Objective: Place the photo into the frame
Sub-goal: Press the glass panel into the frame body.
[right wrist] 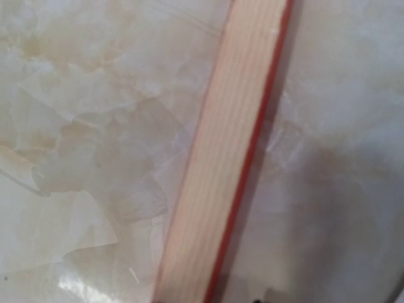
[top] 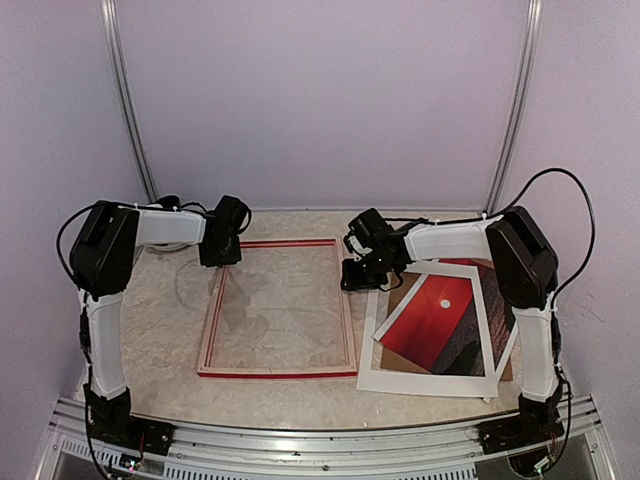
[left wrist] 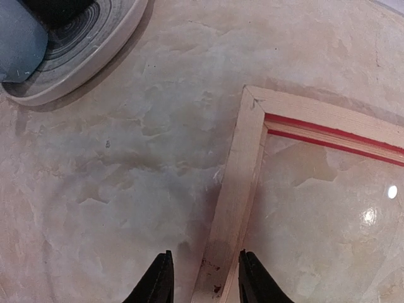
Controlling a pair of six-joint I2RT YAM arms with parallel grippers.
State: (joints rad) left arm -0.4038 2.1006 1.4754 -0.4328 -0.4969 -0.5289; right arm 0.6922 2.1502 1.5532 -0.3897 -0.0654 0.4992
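Overhead view: the left gripper (top: 220,258) covers the far left corner of the frame (top: 278,373). The right gripper (top: 358,275) covers part of the frame's right rail near its far end. Both sets of fingertips are hidden beneath the gripper bodies.

Right of the frame, the white mat (top: 430,383) crosses the photo (top: 432,318), and the brown board (top: 398,300) shows only at its edges.

Left wrist view: the frame runs off the right and bottom edges. The fingers (left wrist: 158,281) flanking its rail do not pinch it.

Right wrist view: blurred, showing one stretch of frame rail cut off top and bottom.
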